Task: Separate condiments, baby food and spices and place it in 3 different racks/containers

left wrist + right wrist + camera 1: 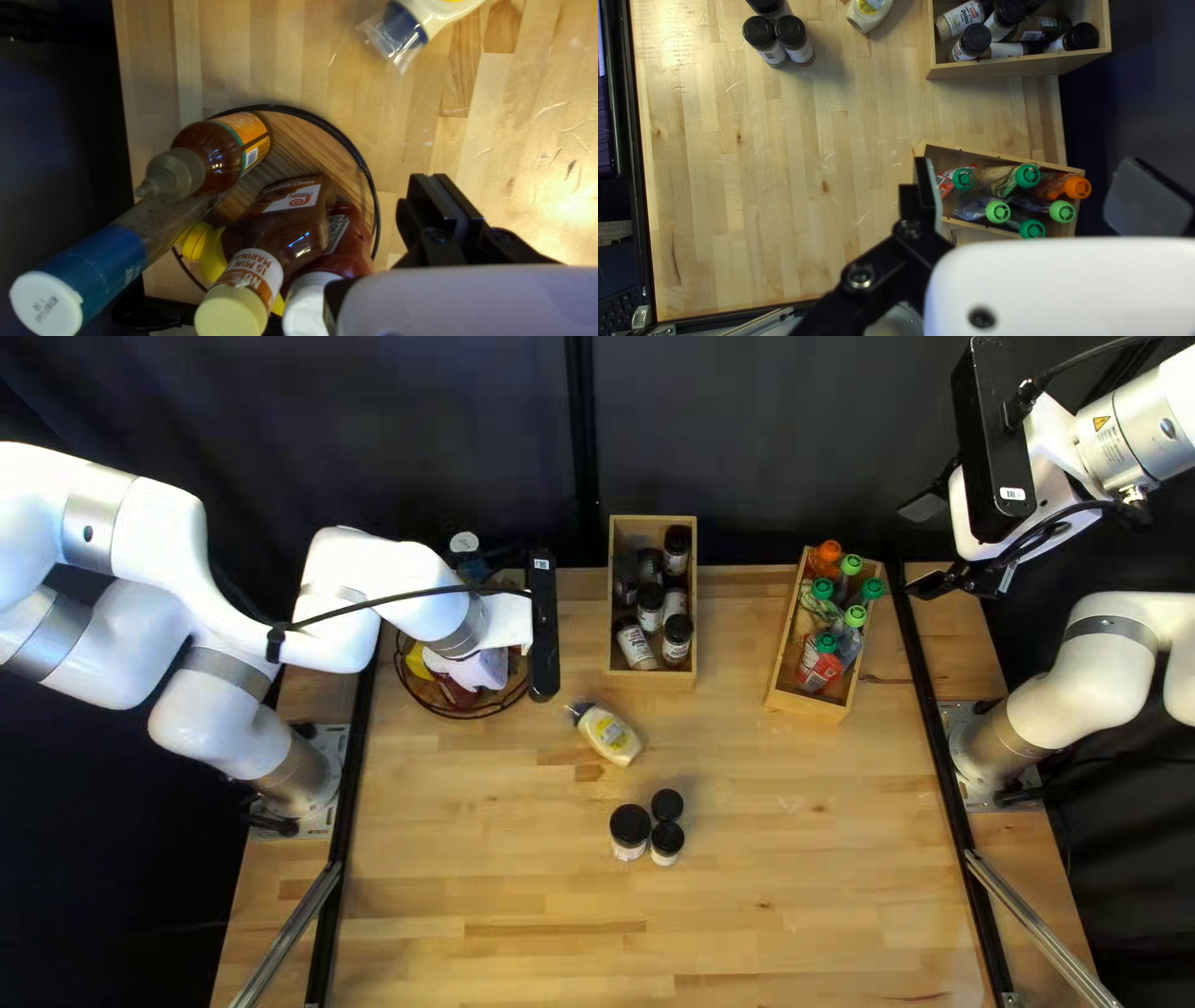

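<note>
A: Left tool (430, 178) closed, empty; right tool (1027, 171) open. Squeeze bottle (610, 734) lies on table (772, 834) near wire basket (274, 107).

B: Probably goes in there. Open left tool, grip mid-body across its length, clear the rim.

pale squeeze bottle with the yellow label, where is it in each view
Top left view: bottle between the spice box and the three loose jars.
Left wrist view: outside the round basket, blue cap showing, body partly cut off.
Right wrist view: beside the spice box, capped end cut off.
Shared landmark: wooden table.
</note>
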### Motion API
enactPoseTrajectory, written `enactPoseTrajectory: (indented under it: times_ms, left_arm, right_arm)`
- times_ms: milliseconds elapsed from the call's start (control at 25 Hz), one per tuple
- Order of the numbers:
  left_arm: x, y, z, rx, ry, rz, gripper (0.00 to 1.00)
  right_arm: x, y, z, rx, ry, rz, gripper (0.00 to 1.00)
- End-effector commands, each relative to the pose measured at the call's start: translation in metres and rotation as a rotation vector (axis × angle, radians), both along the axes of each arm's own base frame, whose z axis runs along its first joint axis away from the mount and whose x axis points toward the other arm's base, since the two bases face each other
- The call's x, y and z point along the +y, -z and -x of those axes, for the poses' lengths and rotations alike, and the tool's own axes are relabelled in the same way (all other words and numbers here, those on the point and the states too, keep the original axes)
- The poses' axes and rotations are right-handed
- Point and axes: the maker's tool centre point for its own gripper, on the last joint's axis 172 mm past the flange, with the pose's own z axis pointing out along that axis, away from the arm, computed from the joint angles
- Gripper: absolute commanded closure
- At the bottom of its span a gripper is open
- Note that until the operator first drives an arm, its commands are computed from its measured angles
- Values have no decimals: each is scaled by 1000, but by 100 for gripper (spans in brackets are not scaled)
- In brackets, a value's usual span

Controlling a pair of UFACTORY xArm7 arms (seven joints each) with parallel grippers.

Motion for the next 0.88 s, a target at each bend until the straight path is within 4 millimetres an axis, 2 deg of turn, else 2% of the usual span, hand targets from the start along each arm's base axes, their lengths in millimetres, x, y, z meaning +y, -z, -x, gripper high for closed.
enactPoseTrajectory:
  times_ms: [40,80,200,400,600,800,880]
  left_arm:
    - [-13,-2,-12,24,62,18,0]
    - [-16,-3,-14,26,72,23,0]
    - [-47,-14,-30,43,141,48,0]
    - [-107,-24,-70,51,150,97,0]
    - [-168,-12,-107,67,63,131,0]
    - [-201,14,-133,80,-32,123,0]
    - [-207,22,-139,81,-54,111,0]
  right_arm:
    - [0,0,0,0,0,0,0]
    - [0,0,0,0,0,0,0]
    - [0,0,0,0,0,0,0]
    - [0,0,0,0,0,0,0]
    - [0,0,0,0,0,0,0]
    - [0,0,0,0,0,0,0]
    - [0,0,0,0,0,0,0]
